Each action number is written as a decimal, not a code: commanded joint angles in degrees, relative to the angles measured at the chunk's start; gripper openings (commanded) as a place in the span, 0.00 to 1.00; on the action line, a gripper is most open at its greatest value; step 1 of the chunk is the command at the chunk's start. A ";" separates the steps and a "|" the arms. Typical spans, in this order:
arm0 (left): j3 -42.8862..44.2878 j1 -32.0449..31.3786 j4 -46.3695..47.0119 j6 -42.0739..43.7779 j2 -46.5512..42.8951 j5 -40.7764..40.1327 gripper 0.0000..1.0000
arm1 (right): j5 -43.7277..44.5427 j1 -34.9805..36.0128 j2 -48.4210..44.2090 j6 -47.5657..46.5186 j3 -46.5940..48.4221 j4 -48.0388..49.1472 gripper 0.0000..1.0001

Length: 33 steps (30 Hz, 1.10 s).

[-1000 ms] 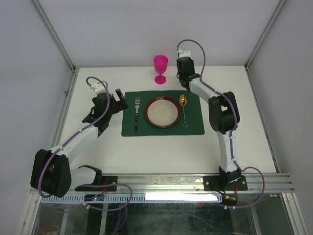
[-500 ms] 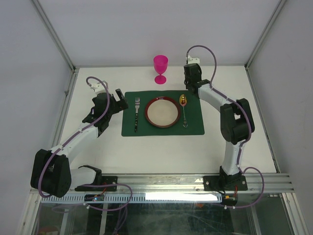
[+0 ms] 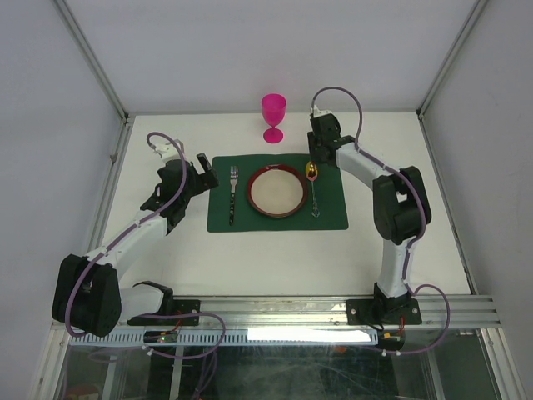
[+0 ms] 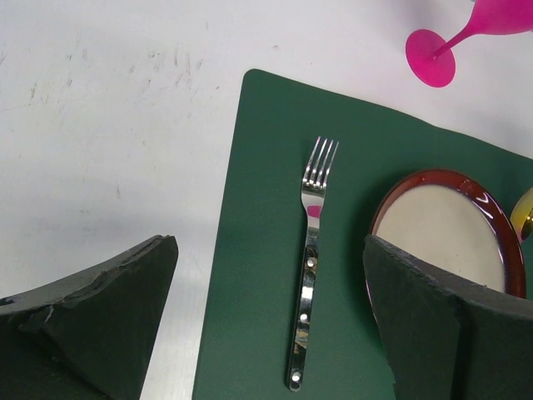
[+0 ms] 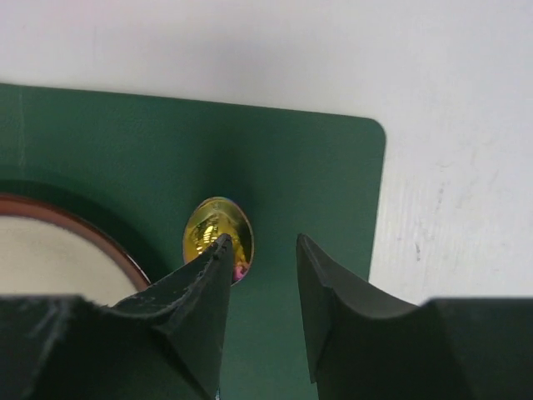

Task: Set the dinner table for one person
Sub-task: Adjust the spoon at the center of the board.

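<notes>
Top view: dinner table (image 3: pixel 166 242) is the white tabletop filling the frame-railed bay, and everything sits on it. Dark green placemat (image 3: pixel 333 212) at centre, carrying a red-rimmed plate (image 3: pixel 276 191) in the middle, a fork (image 3: pixel 232 196) left of it and a spoon (image 3: pixel 315 190) right of it. Pink goblet (image 3: pixel 273 117) stands upright on the table, just beyond the mat's far edge. Left gripper (image 3: pixel 206 172) is off the mat's left edge, facing the fork. Right gripper (image 3: pixel 317 158) is over the mat's far right part, at the spoon's gold bowl.

Left wrist: fingers (image 4: pixel 100 317) spread wide, nothing between them but mat and the fork lying well below. Goblet foot sits top right.

Right wrist: fingers (image 5: pixel 333 292) partly apart, with mat and the edge of the spoon's bowl showing in the gap. The left tip overlaps the gold bowl in view; can't tell if it touches.
</notes>
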 commanded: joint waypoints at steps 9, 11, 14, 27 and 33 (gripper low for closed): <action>-0.13 0.60 2.53 -0.35 -1.19 0.23 0.99 | -5.82 1.45 6.19 1.19 6.86 -1.05 0.39; 0.13 0.59 2.51 -0.25 -1.05 0.23 0.99 | -5.63 1.51 6.93 0.93 8.31 -1.80 0.39; 0.32 0.60 2.53 -0.14 -0.88 0.15 0.99 | -5.58 1.57 7.49 0.55 9.85 -2.36 0.39; 0.10 0.53 2.60 -0.05 -0.61 -0.02 0.99 | -4.02 1.45 11.06 -1.77 13.01 -2.54 0.38; -0.12 0.55 2.62 0.18 -0.70 -0.21 0.99 | -3.51 0.99 12.21 -2.38 13.20 -2.39 0.33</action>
